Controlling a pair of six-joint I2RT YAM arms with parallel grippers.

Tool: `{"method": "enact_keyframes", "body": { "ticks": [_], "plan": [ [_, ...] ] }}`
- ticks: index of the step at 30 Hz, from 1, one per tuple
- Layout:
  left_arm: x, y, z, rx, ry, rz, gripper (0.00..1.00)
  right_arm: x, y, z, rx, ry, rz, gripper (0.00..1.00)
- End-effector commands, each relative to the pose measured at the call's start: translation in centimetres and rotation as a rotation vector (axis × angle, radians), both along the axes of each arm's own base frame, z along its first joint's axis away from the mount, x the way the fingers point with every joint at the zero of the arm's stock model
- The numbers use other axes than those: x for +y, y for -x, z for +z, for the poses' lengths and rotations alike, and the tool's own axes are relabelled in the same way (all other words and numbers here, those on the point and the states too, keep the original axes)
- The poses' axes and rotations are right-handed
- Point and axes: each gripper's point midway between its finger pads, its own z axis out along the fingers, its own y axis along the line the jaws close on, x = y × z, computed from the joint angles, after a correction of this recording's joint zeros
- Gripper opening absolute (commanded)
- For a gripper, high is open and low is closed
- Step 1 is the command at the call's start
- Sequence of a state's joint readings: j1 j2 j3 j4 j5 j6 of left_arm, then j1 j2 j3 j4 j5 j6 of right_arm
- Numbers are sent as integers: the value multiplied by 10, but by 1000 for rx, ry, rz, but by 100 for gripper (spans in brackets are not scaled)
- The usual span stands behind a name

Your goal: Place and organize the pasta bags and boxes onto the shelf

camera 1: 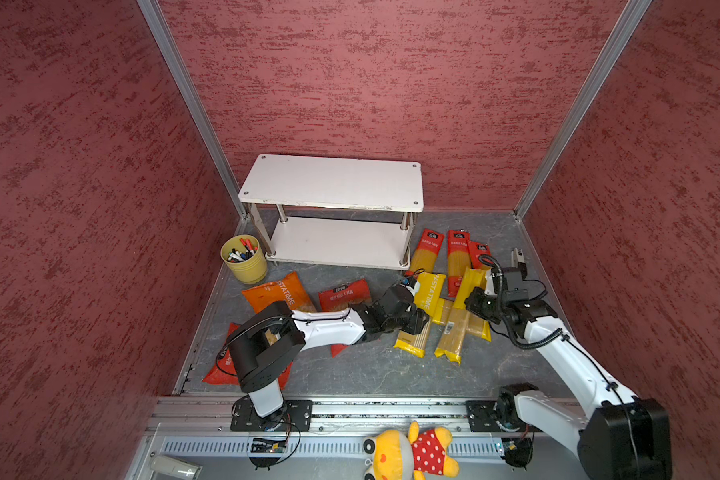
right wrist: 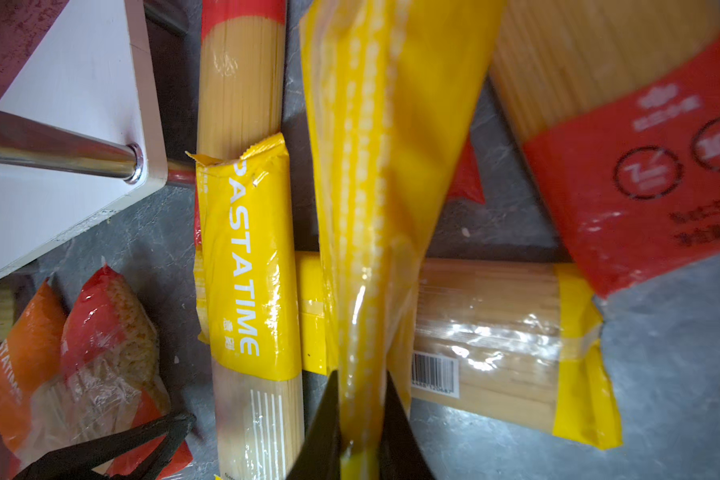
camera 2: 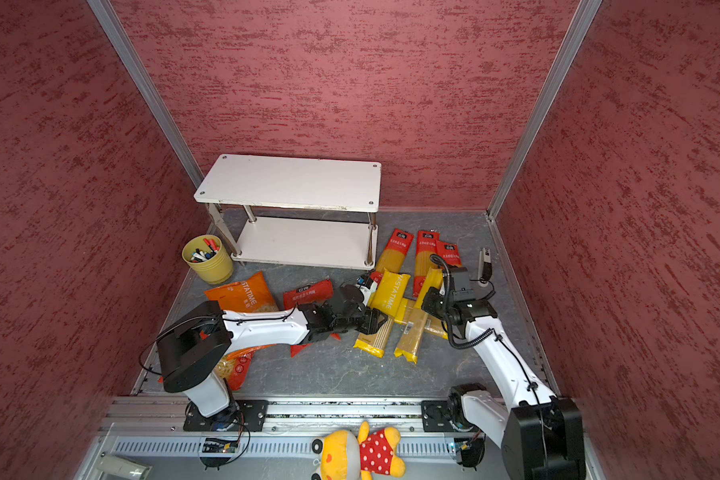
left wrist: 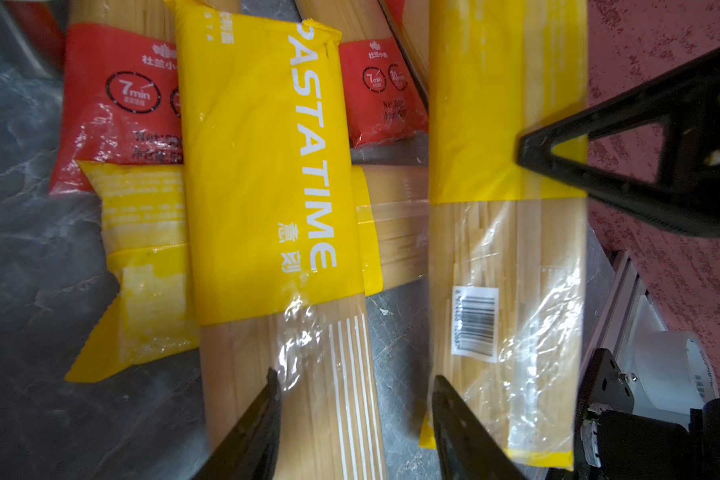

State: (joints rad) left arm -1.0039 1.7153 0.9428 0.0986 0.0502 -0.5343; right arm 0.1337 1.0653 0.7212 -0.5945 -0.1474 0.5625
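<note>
One pen cup (beside shelf)

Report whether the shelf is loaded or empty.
Empty: on the shelf, the top board and the visible part of the lower board are bare.

Left arm covers most of one red bag — plush toy cropped at the edge.
</note>
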Motion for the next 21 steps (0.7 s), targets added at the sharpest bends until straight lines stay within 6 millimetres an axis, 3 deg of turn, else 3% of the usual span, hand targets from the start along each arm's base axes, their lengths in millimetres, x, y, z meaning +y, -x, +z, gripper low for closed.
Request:
{"method": "enact_keyframes", "body": {
  "ticks": [1, 10, 21],
  "plan": [
    [2, -5, 15, -38, 34, 13, 58, -17, -19, 40, -103, 98, -45, 8],
    [2, -5, 16, -37, 37, 13, 58, -39, -21, 32, -50, 261, -103, 6],
    [5, -5, 14, -36, 29, 19, 58, 20, -26, -4, -9, 139, -28, 11]
  ]
}}
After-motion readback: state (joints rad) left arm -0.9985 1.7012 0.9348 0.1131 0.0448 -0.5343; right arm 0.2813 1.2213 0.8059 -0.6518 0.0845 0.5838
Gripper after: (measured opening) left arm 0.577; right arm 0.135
